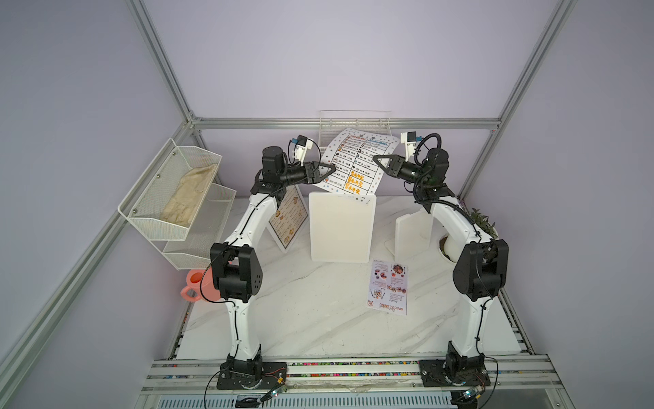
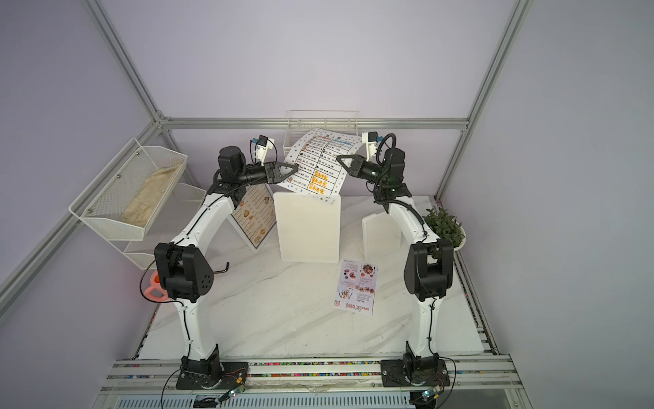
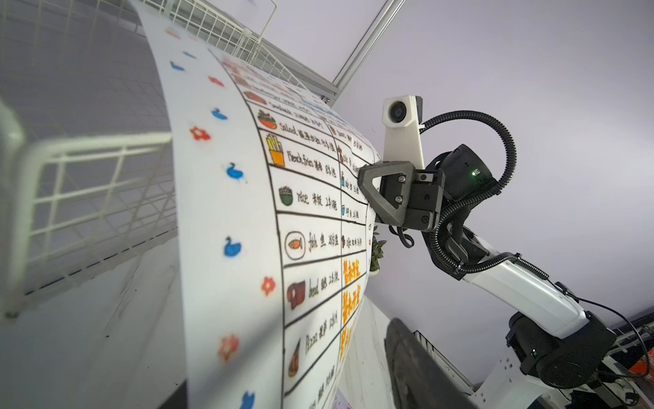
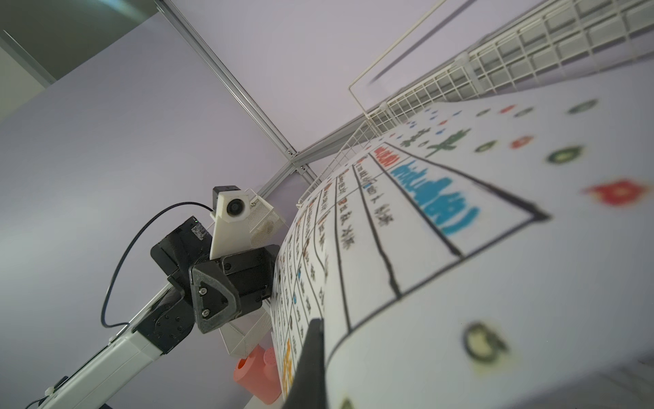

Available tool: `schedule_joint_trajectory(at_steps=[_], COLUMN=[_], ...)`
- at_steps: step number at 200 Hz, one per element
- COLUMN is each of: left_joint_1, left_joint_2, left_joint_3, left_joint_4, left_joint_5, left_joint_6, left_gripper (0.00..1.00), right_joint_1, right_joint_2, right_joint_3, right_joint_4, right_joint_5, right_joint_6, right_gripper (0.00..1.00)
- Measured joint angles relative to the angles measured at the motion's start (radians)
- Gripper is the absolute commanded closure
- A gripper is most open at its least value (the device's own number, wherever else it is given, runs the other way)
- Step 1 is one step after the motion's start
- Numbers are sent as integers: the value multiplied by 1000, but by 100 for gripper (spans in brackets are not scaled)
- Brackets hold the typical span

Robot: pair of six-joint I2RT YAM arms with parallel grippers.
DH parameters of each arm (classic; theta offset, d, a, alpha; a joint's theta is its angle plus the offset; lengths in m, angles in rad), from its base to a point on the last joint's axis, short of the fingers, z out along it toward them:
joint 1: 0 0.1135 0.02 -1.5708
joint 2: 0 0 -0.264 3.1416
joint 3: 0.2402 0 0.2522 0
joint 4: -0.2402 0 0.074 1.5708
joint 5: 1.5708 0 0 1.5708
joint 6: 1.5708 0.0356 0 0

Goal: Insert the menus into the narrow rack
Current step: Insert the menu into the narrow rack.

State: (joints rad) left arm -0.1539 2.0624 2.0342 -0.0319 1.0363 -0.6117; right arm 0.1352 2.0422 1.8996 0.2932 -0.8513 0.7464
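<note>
1. Marble worktop (image 1: 300,311) lies inside lilac walls, with the wire rack (image 1: 355,124) at the back.
2. Right tool (image 1: 378,159) is clamped on the bowed grid menu (image 1: 354,166), held aloft just before the rack; whether the left tool (image 1: 331,168) grips it, I cannot tell.
3. Likely risk: the curved sheet catches the rack's rim and buckles.

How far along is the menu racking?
No menu visibly in the wire rack yet. In hand: grid menu, bowed in the air before it, right hand pinching one edge, left hand at the opposite edge, grip unclear. Left: DIM SUM INN menu propped beside the left arm, SPECIAL MENU leaflet flat on the table.
</note>
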Motion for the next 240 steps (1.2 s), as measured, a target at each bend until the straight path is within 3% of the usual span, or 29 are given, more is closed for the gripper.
schedule_joint_trajectory(at_steps=[78, 133, 240], left_joint_1=[-6, -5, 6], left_joint_2=[0, 0, 0], left_joint_3=[12, 10, -2], left_joint_4=[0, 1, 9], left_joint_5=[8, -6, -18], left_joint_6=[-8, -5, -6], left_gripper=[43, 32, 31], right_joint_1=[-5, -6, -5], right_joint_2=[0, 0, 0], right_joint_3=[-16, -23, -19], right_joint_4=[12, 35, 19], right_joint_5=[26, -13, -119], right_joint_6=[34, 42, -17], right_gripper=[100, 100, 100])
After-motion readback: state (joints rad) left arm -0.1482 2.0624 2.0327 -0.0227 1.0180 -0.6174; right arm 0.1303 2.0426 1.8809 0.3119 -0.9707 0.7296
